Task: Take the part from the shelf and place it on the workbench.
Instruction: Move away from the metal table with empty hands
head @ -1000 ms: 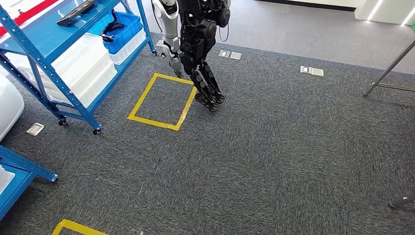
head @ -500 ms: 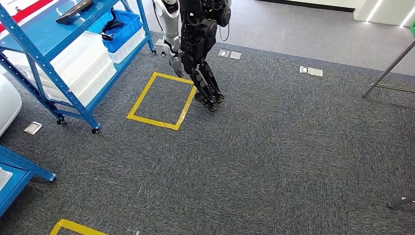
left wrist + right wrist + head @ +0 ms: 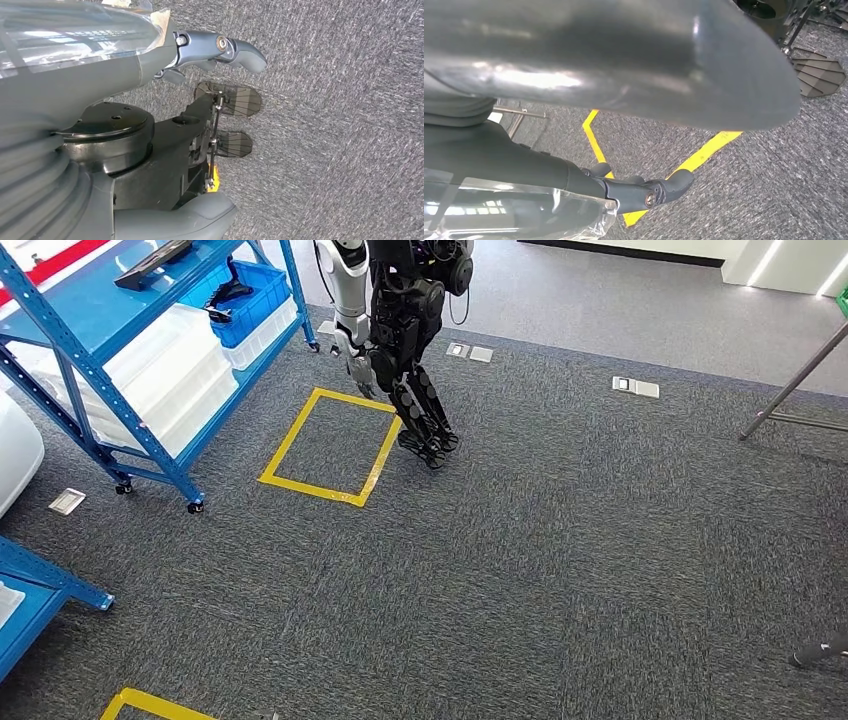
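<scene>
Part (image 3: pixel 226 296): a small black piece of irregular outline, with one limb rising above the rim of the blue bin (image 3: pixel 262 292) that holds it. Finer detail is too small to resolve in the head view. The bin stands on a white container on the lower level of the blue steel shelf (image 3: pixel 112 325), beside other white containers (image 3: pixel 172 370). A flat dark tray-like object (image 3: pixel 153 264) lies on the shelf's top level, near the bin.

Left hand (image 3: pixel 165 60): released, grasping nothing. Its dark fingers (image 3: pixel 235 50) extend straight and its thick grey thumb (image 3: pixel 200 217) stands well apart from them. Grey carpet (image 3: pixel 345 130) lies beyond the fingertips. The part is well apart from this hand and untouched by it.

Right hand (image 3: pixel 574 175): likewise released and grasping nothing. Its fingers (image 3: pixel 664 187) are lightly bent, and its thumb (image 3: pixel 634 60) is spread wide of them. A strip of yellow floor tape (image 3: pixel 704 152) runs on the carpet just past the fingertips. The part is well apart from this hand too.

In the head view a black humanoid figure with a silver arm (image 3: pixel 405 335) stands beside a yellow taped square (image 3: pixel 333 443), near the shelf's end.
</scene>
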Controlling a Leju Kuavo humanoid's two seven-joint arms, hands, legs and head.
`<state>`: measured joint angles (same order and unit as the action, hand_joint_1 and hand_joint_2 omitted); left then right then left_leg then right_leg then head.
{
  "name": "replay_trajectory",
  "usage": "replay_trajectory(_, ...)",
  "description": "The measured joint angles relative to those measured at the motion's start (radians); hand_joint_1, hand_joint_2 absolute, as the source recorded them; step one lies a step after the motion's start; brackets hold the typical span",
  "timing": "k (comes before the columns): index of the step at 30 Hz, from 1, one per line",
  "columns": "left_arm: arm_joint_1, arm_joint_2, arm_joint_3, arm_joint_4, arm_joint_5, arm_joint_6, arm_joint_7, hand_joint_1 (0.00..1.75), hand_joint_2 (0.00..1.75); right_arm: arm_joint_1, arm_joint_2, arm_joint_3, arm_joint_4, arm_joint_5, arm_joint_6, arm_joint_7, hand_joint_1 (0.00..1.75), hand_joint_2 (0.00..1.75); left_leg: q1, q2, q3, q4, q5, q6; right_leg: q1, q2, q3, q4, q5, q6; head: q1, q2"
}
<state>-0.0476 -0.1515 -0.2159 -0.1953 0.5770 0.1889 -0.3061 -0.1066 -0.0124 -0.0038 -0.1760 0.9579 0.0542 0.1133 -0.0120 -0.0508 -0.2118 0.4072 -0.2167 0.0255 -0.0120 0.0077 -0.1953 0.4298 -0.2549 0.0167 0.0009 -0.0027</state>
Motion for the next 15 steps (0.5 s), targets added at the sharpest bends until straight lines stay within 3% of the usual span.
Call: replay_trajectory(15, 0.003, -0.012, 0.029, 0.000, 0.024, 0.023, -0.006, 0.00, 1.75, -0.019, 0.006, 0.000, 0.000, 0.035, 0.004, -0.001, 0.00, 0.00, 0.000, 0.000, 0.000, 0.000, 0.000, 0.000, 0.000, 0.000, 0.000, 0.000, 0.000, 0.000, 0.000, 0.000)
